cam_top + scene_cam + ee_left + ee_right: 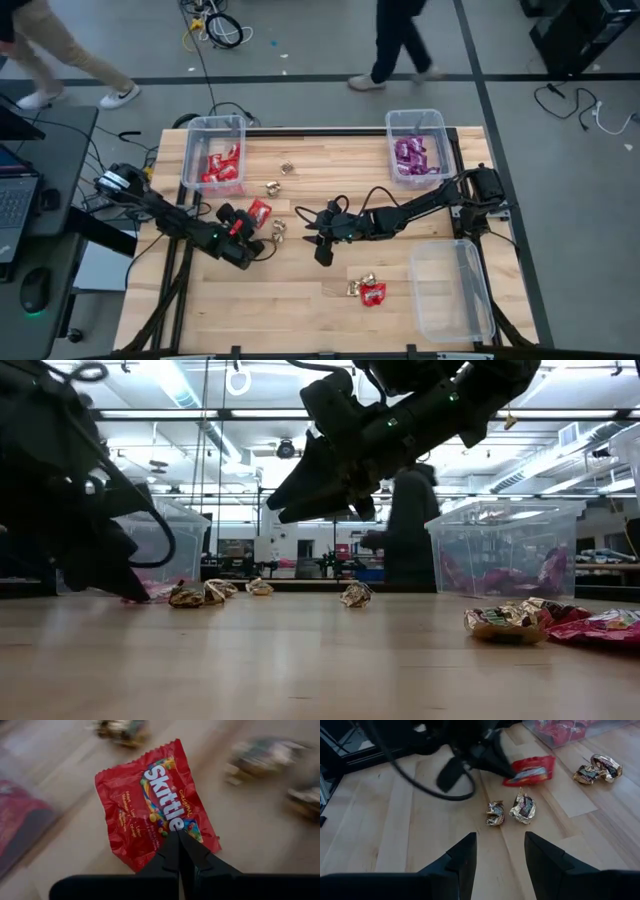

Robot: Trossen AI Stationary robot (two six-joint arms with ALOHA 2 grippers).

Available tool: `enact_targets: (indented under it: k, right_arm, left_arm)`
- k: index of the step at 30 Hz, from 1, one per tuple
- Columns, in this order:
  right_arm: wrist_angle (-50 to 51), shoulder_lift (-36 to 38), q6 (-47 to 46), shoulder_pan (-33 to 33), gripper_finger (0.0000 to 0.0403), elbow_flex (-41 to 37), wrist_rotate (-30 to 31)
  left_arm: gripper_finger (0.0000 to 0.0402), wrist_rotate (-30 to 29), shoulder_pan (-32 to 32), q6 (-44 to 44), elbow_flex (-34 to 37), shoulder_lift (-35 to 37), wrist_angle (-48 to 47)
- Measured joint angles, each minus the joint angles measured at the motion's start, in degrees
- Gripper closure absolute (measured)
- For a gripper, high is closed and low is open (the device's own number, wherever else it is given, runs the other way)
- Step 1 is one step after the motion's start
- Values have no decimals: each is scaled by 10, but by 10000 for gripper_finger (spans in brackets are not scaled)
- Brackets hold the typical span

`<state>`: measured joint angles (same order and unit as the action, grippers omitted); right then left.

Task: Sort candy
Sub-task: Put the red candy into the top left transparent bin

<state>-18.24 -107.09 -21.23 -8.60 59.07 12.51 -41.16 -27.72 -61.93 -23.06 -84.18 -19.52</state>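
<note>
My left gripper is shut on a flat red candy packet left of the table's middle; the packet also shows in the high view. My right gripper hovers open over the table's middle and touches nothing. Two gold foil pieces lie on the wood just ahead of its fingers. More gold pieces lie farther back. A red packet with gold pieces lies toward the near edge. My left gripper pinches the red packet at one short end, about midway along that edge, between its two fingertips. In the right wrist view the fingers come at it slanting down from the table's left. The packet sticks out flat beyond them, close over the wood.
A clear bin with red packets stands at the far left and one with purple packets at the far right. A third clear bin sits at the near right. People walk on the floor beyond the table's far edge.
</note>
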Motion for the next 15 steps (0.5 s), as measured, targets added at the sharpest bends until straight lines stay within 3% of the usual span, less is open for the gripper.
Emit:
enact_targets:
  k: [10, 15]
  right_arm:
    - [0, 0, 0, -1, 252, 0, 0]
    - [-1, 0, 0, -2, 252, 0, 0]
  left_arm:
    - [401, 209, -28, 33, -66, 90, -141]
    - [401, 243, -28, 56, -68, 115, -134]
